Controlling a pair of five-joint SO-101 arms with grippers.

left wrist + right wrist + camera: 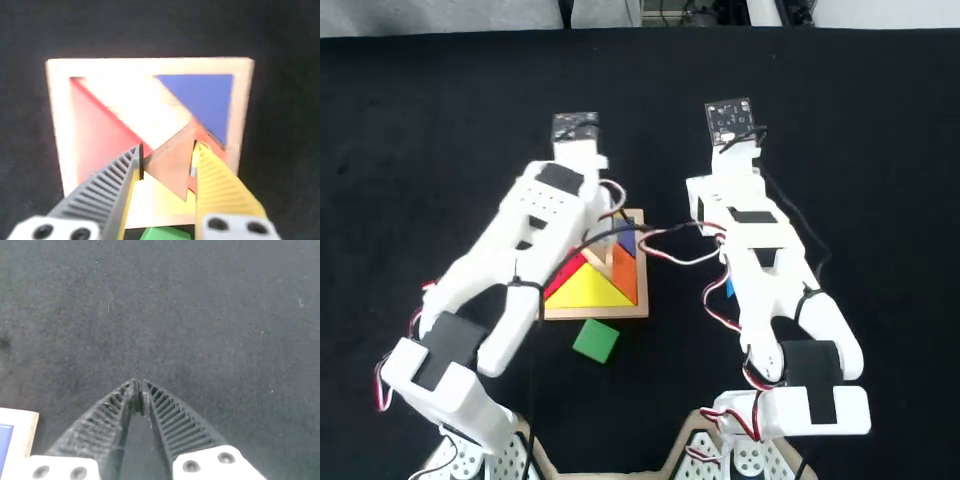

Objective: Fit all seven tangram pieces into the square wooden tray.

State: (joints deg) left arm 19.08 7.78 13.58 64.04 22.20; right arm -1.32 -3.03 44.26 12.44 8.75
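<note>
We find the left gripper [167,150] clamped on an orange triangle [170,172], a flat, smooth-faced piece pinched edge to edge between one grey ribbed finger [107,192] and one yellow ribbed finger [220,187]. The triangle's sharp corner points back between the fingers toward the wrist, and its wider part lies just beyond the fingertips; we cannot tell whether it rests on the tray floor or hangs above it. The square wooden tray [150,65] lies directly under and ahead of this claw, a pale frame with a raised rim and a light, bare floor [135,105] in the middle. Inside it, a red triangle [100,135] sits ahead of the grey finger, a blue triangle [205,100] sits ahead of the yellow finger in the far corner, and a yellow triangle [588,288] fills the side nearest the wrist. A green square [595,340], blocky and matte, lies outside the tray, just behind the claw near the rim. The right gripper [138,385] has its two dark ribbed fingers pressed together on nothing, with a corner of the tray off to its side. The surface is a black, faintly fuzzy cloth [440,120] that covers the table; beyond its far edge we see a pale strip of room with dark cables [670,10].
</note>
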